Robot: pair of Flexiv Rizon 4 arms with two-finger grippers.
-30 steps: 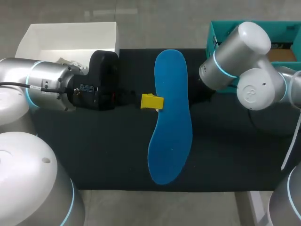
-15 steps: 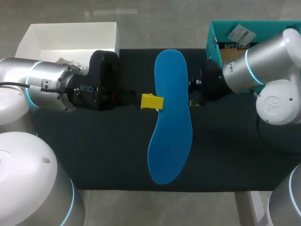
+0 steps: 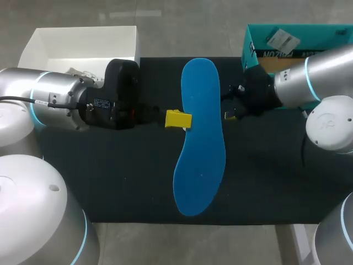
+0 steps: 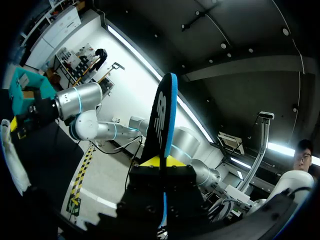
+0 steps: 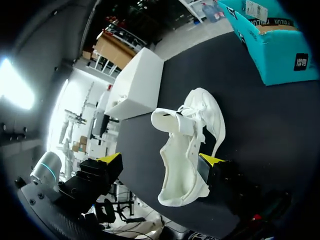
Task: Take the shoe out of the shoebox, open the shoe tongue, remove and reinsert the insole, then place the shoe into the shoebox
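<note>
step: reinsert the insole, judged from the insole being out and the shoe lying opened
left gripper (image 3: pixel 177 119): clamped on the blue insole (image 3: pixel 199 138) at one long edge, holding it up over the middle of the table (image 3: pixel 110 182); left wrist view shows the insole edge-on between the fingers
right gripper (image 5: pixel 161 160): fingers spread wide, holding nothing; the white shoe (image 5: pixel 192 145) lies between them, one tip clearly apart from it
shoe: on the table mid-way between the side edges, hidden under the insole in the head view; tongue (image 5: pixel 167 121) flipped up, mouth facing the right gripper
shoebox (image 3: pixel 259 41): teal, far right corner, open
white box (image 3: pixel 83 41): far left corner
how to: pinch the shoe's sides first so it can't slide, keep the mouth clear; tilt the insole toe-down, feed the toe in under the tongue, then press the heel flat
risk: thin insole may buckle or catch on the tongue; release only once it is seated
</note>
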